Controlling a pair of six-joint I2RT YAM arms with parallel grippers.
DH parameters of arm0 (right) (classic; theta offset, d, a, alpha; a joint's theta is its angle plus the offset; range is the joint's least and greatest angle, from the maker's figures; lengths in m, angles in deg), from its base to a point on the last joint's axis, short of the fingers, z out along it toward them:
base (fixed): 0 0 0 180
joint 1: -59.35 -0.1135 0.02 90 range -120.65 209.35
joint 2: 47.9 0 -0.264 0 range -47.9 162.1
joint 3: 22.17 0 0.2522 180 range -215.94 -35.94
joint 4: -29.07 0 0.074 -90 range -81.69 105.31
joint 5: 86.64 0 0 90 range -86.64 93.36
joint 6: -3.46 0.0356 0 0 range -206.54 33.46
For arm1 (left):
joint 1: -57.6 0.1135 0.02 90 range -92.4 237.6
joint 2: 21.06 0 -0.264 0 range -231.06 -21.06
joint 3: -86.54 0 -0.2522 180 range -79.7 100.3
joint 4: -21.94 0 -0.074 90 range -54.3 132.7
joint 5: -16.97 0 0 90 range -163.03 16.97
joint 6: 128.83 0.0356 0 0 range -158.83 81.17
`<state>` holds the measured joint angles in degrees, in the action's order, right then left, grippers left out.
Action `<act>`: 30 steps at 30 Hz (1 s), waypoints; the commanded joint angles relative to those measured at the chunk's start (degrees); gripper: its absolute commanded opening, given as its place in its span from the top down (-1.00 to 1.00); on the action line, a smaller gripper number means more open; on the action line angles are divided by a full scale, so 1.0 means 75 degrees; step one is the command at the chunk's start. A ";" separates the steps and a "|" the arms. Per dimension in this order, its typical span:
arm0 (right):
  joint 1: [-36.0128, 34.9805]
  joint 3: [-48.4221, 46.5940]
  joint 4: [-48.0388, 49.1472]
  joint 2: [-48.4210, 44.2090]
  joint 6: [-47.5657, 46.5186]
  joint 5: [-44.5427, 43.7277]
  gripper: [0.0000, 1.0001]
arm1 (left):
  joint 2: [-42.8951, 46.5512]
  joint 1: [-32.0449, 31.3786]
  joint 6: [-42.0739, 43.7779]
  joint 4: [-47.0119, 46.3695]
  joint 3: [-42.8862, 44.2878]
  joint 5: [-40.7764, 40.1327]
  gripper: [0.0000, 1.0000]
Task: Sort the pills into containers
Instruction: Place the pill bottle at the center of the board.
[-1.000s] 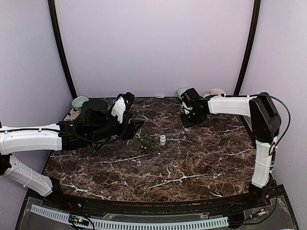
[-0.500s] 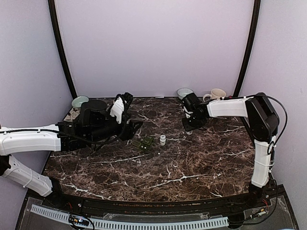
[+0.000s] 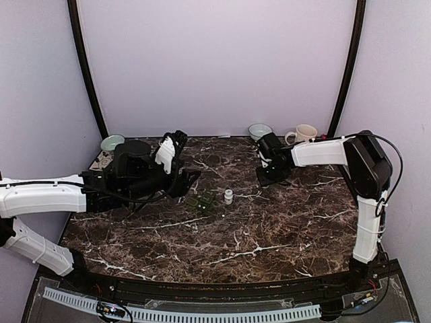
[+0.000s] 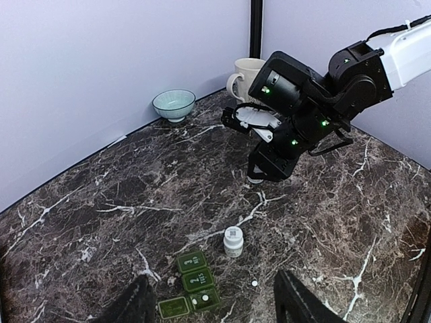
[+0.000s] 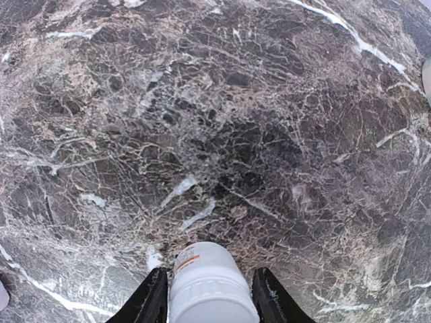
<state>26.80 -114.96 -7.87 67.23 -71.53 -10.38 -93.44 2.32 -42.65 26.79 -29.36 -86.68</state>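
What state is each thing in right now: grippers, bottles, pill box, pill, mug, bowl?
left gripper: open, empty.
right gripper: opening around the bottle, letting it go.
bottle at the right gripper: standing on the table between the opening fingers.
small bottle: upright on the table, untouched.
pill box: flat on the table; one cell shows a white pill.
loose pill: on the table, outside the box.
mug: upright.
bowl: upright.
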 commanded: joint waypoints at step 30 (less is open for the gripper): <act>-0.0003 0.0849 0.3819 -0.3864 -0.0266 -0.0935 -1.00 | 0.1049 0.0898 -0.0923 -0.0211 -0.0040 -0.0351 -0.49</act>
<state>26.78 -111.57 6.27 41.44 -74.66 -15.89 -89.40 6.18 -45.44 26.27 -29.36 -89.57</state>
